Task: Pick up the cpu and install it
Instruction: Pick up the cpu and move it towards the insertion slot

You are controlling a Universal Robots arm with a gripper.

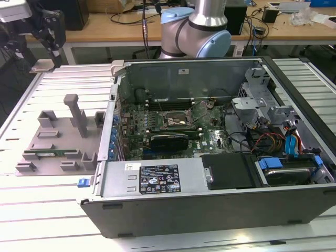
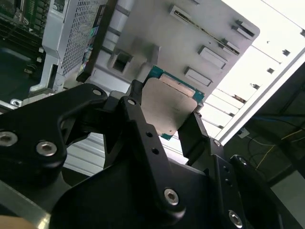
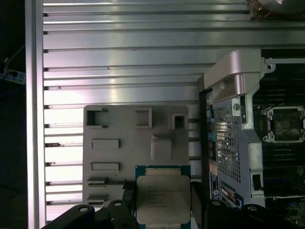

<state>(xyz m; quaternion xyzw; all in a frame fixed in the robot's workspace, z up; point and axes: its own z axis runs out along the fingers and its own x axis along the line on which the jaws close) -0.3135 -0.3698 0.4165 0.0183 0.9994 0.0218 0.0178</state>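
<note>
The fingers (image 2: 190, 133) are clamped on the cpu (image 2: 169, 107), one on each of two opposite edges. Its silver-grey lid and a strip of green board edge face the camera in both wrist views (image 3: 163, 199). In the exterior view the chip (image 1: 42, 66) hangs in the air over the far corner of the ribbed tabletop (image 1: 68, 79) at the exterior view's left. It is well apart from the open computer case (image 1: 157, 181). The grey holder plate (image 3: 119, 157) lies flat on the tabletop just beside the case wall, and the chip is held clear of it, touching nothing but the fingers.

By my reading the pick-up half of the task is done and the carry is in hand, with the install not yet begun. The socket (image 1: 176, 122) sits on the motherboard near the middle of the case, a dark square inside a metal frame, with nothing visibly seated in it. I cannot tell from these views whether its retaining frame stands open.

Getting the chip there calls for travel across the case wall and down among the boards and cables around the socket without brushing them. The chip must stay level and its edges square to the frame. The hold is only on two thin edges, so any tilt or knock could shift it. The set-down has to be gentle, with no pressing.
</note>
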